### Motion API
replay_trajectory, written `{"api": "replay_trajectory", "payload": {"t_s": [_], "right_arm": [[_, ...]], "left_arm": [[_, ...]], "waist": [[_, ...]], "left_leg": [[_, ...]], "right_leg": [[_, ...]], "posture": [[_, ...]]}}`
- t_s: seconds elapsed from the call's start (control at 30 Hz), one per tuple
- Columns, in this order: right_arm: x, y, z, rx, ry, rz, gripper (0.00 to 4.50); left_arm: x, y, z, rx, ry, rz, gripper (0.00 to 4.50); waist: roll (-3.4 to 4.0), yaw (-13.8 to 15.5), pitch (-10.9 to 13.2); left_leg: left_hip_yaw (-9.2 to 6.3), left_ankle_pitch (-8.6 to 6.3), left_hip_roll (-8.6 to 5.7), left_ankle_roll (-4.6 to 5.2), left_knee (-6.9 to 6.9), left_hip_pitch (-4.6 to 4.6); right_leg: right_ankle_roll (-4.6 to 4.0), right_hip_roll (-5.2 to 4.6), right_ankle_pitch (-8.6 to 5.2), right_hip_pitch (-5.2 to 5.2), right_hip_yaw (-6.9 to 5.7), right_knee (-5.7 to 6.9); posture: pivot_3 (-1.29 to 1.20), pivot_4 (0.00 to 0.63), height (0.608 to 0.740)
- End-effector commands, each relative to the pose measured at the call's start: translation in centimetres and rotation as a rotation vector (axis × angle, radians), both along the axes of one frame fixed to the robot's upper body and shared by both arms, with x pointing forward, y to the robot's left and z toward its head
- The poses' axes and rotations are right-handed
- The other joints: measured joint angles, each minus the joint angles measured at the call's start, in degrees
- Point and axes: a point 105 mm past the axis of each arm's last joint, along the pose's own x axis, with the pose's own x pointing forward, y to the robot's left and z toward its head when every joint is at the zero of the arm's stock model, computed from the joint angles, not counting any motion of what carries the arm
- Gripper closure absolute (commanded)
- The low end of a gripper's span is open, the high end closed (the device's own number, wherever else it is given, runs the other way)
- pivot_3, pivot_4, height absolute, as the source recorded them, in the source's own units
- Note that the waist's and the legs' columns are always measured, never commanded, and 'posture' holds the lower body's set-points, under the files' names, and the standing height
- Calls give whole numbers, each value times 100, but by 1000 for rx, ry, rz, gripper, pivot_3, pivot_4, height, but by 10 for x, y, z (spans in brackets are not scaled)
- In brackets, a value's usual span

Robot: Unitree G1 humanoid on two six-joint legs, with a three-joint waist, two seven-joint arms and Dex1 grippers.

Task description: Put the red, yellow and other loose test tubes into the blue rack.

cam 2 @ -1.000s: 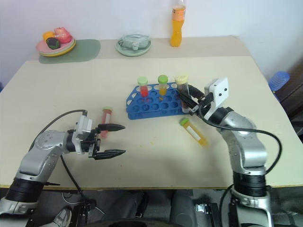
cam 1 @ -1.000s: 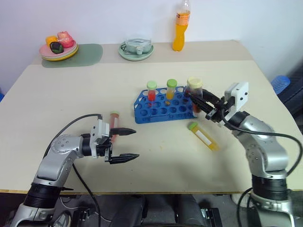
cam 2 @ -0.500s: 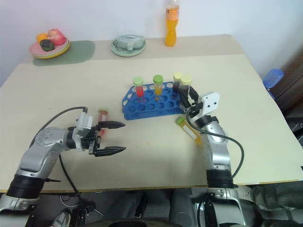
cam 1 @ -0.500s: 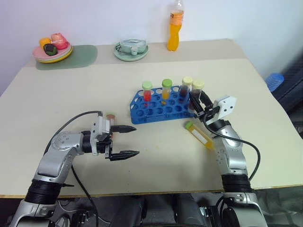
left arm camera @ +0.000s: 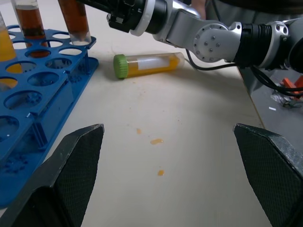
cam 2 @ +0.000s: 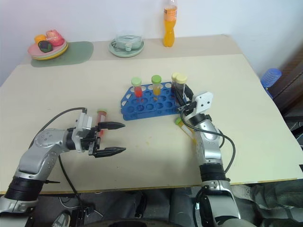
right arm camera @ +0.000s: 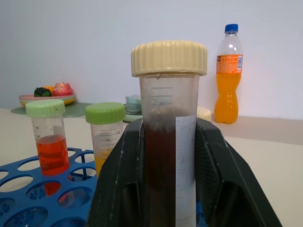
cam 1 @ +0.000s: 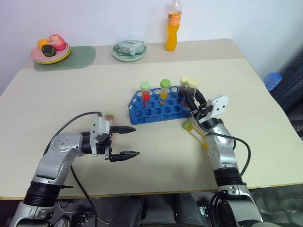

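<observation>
From the head view, the bright blue plastic rack [cam 1: 158, 103] sat mid-desk. At its right end the right end effector [cam 1: 196, 105] clamped a brown-liquid tube [right arm camera: 169, 142], seemingly mid-insertion; releasing comes next. From the left wrist, the left end effector [left arm camera: 175, 165] gaped near a loose yellow tube [left arm camera: 147, 65].

A tall clear plastic bottle of orange drink [cam 1: 172, 27] stands upright at the far edge of the beige table [cam 1: 66, 104]. Well to the bottle's left sits a pale green saucer holding a clear glass cup [cam 1: 129, 49]. Farther left of the bottle, a stack of pink and yellow plates carrying small toy foods [cam 1: 49, 48] rests beside a pale green mat [cam 1: 75, 57]. A blue ribbed object [cam 1: 272, 80] lies off the table, to the bottle's right.
</observation>
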Motion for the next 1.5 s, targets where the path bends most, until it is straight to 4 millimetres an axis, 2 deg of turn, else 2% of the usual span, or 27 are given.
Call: {"api": "replay_trajectory", "payload": {"t_s": [0.03,0.37,0.57,0.8,0.93,1.07,1.13,1.2,1.33,1.43,1.5], "right_arm": [[1,10,-8,2,28,24,3636],[6,7,-13,48,60,31,3636],[5,0,-2,-23,-20,-27,885],[-5,-6,1,-145,-11,-34,885],[-26,-9,8,-259,-2,33,885],[-36,-32,14,-376,92,-83,885],[-42,-54,11,-489,232,-204,885],[-56,-67,9,-540,400,-196,885],[-72,-74,1,-588,707,-111,885],[-76,-74,0,-603,845,-117,885],[-78,-65,-1,-589,923,-69,885]], "left_arm": [[-2,0,10,-12,-38,-2,0],[-2,-3,10,-20,-40,0,0],[-1,-4,10,-29,-39,5,0],[-1,-7,8,-40,-39,3,0],[0,-10,7,-47,-37,-2,0],[1,-11,5,-50,-34,-7,0],[1,-13,4,-54,-33,-10,0],[1,-14,3,-59,-28,-18,0],[1,-16,0,-54,-27,-33,0],[2,-15,1,-53,-29,-37,0],[2,-13,0,-48,-27,-39,0]], "waist": [[1,-3,-1],[3,-10,-1],[4,-3,-1],[4,18,-1],[4,29,-1],[4,51,-1],[5,62,-1],[6,131,-2],[5,166,-2],[5,175,-2],[5,176,-2]], "left_leg": [[0,0,0,0,-1,1],[7,0,3,-1,-8,7],[10,0,3,-1,-9,9],[13,0,3,0,-9,9],[14,-1,3,0,-11,9],[17,-1,2,1,-8,7],[18,-1,2,1,-8,6],[20,-2,2,2,-6,0],[26,-3,4,5,7,-19],[31,-4,8,7,7,-22],[33,-6,9,9,9,-25]], "right_leg": [[0,0,0,0,1,0],[0,3,0,-1,7,1],[0,3,0,0,9,1],[0,2,0,0,11,0],[0,2,0,-2,13,0],[0,0,0,-1,15,-1],[0,0,0,-2,16,-1],[0,-1,0,-6,19,-2],[-2,-2,2,-18,22,-5],[-3,-5,3,-19,23,-8],[-3,-7,3,-19,23,-10]], "posture": [[0,150,740],[0,150,740],[0,150,740],[0,150,740],[0,150,740],[0,150,740],[0,150,740],[0,150,740],[0,150,740],[0,150,740],[0,150,740]]}}
